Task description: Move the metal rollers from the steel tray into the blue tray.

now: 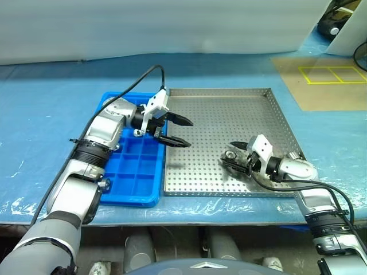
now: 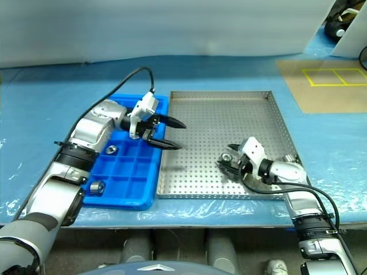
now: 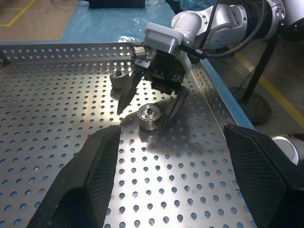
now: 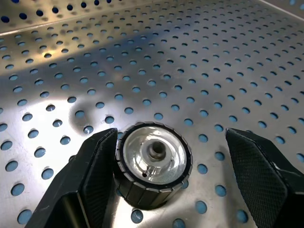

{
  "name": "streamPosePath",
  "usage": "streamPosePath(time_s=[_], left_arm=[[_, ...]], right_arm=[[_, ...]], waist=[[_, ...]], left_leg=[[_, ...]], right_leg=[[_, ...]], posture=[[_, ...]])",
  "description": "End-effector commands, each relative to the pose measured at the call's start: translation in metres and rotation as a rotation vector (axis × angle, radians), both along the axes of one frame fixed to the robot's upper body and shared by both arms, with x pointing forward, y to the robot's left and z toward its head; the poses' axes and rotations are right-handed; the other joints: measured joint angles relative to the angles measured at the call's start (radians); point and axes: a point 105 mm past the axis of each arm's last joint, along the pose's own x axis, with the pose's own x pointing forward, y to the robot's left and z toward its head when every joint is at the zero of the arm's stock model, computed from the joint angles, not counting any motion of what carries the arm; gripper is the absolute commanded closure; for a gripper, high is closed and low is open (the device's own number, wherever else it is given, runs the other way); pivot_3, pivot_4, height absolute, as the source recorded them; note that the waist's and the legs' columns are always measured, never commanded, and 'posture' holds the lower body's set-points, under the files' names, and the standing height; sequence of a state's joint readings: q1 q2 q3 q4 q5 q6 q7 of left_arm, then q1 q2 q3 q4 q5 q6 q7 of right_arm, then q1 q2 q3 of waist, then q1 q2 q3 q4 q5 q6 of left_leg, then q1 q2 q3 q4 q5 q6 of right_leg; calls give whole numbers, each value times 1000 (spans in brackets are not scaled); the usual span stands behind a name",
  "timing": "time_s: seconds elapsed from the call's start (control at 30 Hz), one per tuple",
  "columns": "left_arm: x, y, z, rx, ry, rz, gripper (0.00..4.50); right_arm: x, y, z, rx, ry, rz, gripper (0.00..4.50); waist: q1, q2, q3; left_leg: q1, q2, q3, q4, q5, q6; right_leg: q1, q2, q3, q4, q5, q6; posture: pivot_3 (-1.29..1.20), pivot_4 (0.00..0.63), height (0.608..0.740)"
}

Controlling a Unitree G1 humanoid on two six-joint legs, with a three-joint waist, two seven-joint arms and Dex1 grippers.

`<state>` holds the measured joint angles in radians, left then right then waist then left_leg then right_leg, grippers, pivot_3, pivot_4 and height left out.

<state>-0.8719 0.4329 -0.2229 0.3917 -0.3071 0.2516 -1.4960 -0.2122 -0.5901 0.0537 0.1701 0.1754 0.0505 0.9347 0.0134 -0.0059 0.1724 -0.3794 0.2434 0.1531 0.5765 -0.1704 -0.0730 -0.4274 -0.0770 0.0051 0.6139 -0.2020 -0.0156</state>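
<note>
The right gripper stands wide open around 1 roller near the middle of the steel tray's front part; another roller lies beside it. The left gripper, open and empty, hovers over the blue tray's edge, where 2 rollers already rest.

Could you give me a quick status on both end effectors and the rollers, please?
Right end effector open, straddling a roller in the steel tray. Left end effector open, empty. Two rollers in blue tray.
</note>
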Motion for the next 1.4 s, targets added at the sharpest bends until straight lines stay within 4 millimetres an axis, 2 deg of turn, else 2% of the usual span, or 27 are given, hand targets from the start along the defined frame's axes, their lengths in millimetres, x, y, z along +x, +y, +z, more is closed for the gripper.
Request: streamPosePath(time_s=[0.03,0.17,0.27,0.4,0.53,0.67,0.73,0.83,0.97,1.03,1.17,1.33,1.4], left_arm=[[1,3,10,-19,-42,12,823],[3,4,11,-14,-49,23,791],[4,6,12,-16,-57,36,791],[10,9,15,-21,-74,77,791],[38,24,44,-95,-158,254,791],[52,48,77,-166,-200,359,791],[57,68,97,-224,-202,430,791],[61,88,108,-240,-211,500,791],[44,120,92,-146,-177,531,791],[34,124,85,-123,-153,529,791],[2,140,60,-45,-101,553,791],[-24,145,45,-9,-57,594,791],[-29,145,45,-20,-51,618,791]], right_arm=[[-3,7,-3,0,10,31,784],[-3,6,-5,2,19,21,1635],[2,3,-3,-9,-1,2,2552],[3,6,-1,-5,-3,19,2803],[12,19,15,0,-66,50,2803],[21,50,42,44,-139,148,2803],[26,76,60,69,-186,235,2803],[29,101,74,90,-222,322,2803],[29,142,92,132,-252,468,2803],[29,151,94,141,-254,504,2803],[30,180,91,157,-244,592,2803],[27,196,77,152,-199,663,2803],[25,197,73,145,-185,686,2803]], waist=[[0,0,0],[0,0,0],[0,0,0],[0,0,0],[-1,0,0],[-2,0,0],[-2,0,0],[6,0,1],[16,0,1],[29,0,1],[54,0,1],[85,0,1],[94,0,1]], left_leg=[[0,0,0,0,0,0],[0,0,0,-1,0,0],[-1,0,0,-1,0,1],[0,0,0,-1,0,0],[0,0,0,-1,0,0],[0,1,0,-2,0,-1],[-1,1,0,-3,1,-2],[-1,1,0,-7,2,-3],[-3,1,-1,-10,3,-5],[-3,1,-1,-13,3,-5],[-11,6,-2,-14,3,-6],[-15,11,-4,-13,5,-10],[-14,12,-4,-13,6,-11]], right_leg=[[0,0,0,0,0,0],[0,0,0,-2,0,0],[0,0,0,-2,0,0],[0,0,0,-2,0,0],[0,0,0,-2,0,0],[-1,1,-1,-1,0,0],[-3,1,0,-1,0,0],[-4,2,-1,-2,0,0],[-5,1,-2,-5,0,0],[-6,1,-3,-5,0,0],[-11,1,-5,-4,-2,-4],[-13,2,-11,-2,-3,-6],[-13,2,-12,0,-3,-6]], posture=[[-278,150,740],[-272,150,740],[-266,150,740],[-254,150,740],[-224,150,740],[-162,150,740],[-125,150,740],[-87,150,740],[0,150,740],[33,150,740],[107,150,740],[180,150,740],[190,150,740]])
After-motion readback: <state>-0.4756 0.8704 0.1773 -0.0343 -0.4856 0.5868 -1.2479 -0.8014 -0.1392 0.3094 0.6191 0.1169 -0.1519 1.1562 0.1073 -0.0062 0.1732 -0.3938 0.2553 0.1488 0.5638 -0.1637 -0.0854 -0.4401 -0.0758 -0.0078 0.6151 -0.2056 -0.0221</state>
